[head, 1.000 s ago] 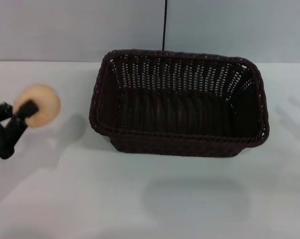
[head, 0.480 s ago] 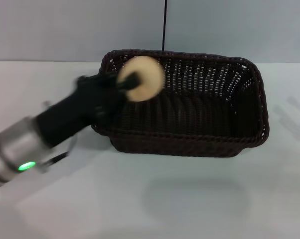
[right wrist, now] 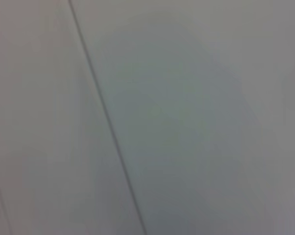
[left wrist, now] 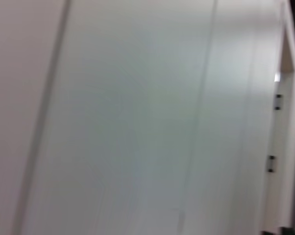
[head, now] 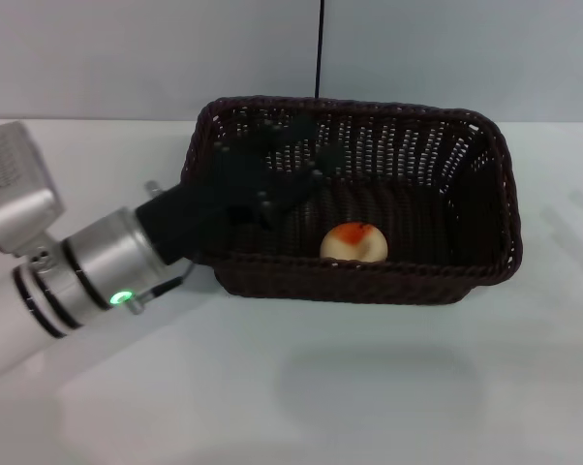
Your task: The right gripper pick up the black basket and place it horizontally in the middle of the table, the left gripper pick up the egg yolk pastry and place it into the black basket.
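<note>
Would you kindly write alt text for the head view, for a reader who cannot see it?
An egg yolk pastry lies inside a black basket on a white table. The left gripper, empty, reaches over the basket's left rim, apart from the pastry.

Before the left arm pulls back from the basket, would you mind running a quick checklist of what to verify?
1. Egg yolk pastry lies on the floor of the black basket: ok.
2. Pastry free of the left gripper: ok, a gap shows.
3. Left gripper open: ok, the fingers are apart.
4. Basket flat on the table, lengthwise across: ok.
5. Right gripper out of the way: ok, not in view.
</note>
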Controlling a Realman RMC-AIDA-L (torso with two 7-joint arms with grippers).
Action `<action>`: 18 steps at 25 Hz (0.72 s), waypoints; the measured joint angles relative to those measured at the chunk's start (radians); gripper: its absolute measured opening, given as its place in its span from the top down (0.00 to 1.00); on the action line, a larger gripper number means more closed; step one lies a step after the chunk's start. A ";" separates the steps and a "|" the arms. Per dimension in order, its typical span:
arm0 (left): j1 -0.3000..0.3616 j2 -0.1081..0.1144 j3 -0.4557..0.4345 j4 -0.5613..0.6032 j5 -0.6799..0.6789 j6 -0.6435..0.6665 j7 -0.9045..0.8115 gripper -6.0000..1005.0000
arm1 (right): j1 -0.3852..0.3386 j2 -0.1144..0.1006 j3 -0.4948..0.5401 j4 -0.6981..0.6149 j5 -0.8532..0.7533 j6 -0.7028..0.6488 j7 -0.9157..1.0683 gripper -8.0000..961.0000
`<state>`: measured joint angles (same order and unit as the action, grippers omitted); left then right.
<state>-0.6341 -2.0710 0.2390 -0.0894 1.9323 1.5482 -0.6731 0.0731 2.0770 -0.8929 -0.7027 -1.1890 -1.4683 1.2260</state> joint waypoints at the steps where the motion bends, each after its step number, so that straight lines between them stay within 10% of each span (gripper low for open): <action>1: 0.018 0.003 -0.012 0.010 -0.002 0.000 0.002 0.64 | 0.005 0.000 0.033 0.025 0.001 -0.007 -0.013 0.40; 5: 0.045 0.006 -0.039 0.030 -0.003 0.004 0.002 0.51 | 0.017 0.000 0.101 0.084 0.002 -0.033 -0.066 0.40; 11: 0.308 0.009 -0.341 0.151 -0.006 0.065 0.070 0.30 | 0.061 0.001 0.374 0.325 0.003 -0.120 -0.311 0.40; 18: 0.451 0.008 -0.517 0.157 -0.006 0.077 0.144 0.19 | 0.099 0.003 0.647 0.546 0.005 -0.152 -0.536 0.40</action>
<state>-0.1833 -2.0626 -0.2782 0.0672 1.9261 1.6257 -0.5292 0.1719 2.0796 -0.2463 -0.1563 -1.1840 -1.6203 0.6905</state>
